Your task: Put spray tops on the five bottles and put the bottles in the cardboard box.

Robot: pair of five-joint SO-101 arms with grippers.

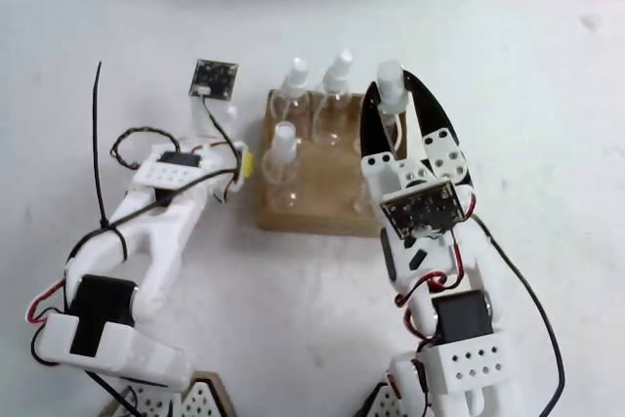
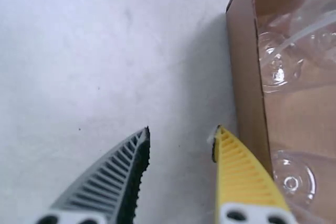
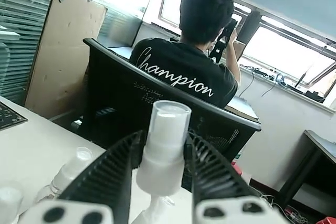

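- The black 2-finger right gripper (image 3: 164, 137) pinches the white plastic spray top (image 3: 169, 116) of a clear plastic bottle (image 1: 389, 124), with 1 finger on each side of the top. The bottle sits straight below the fingertips, inside the shallow brown cardboard box (image 1: 312, 220).
- I cannot tell whether that bottle rests on the box floor. If it hangs and the fingers let go, it may drop, tip and roll.
- The hold is on the round, smooth top only. If the top is not fully seated, lifting could pull it off the neck, or the bottle could swing out of line.
- Other capped clear bottles (image 1: 283, 158) stand close beside this gripper in the box. Spreading the fingers wide or withdrawing sideways could clip 1 and topple it into its neighbours.
- The left gripper (image 2: 182, 128) is spread and holds nothing, above the white table (image 1: 537, 95). Its yellow finger (image 2: 241, 177) sits just beside the box's outer wall.
- A small sideways move there would likely shove the light box and upset the standing bottles.
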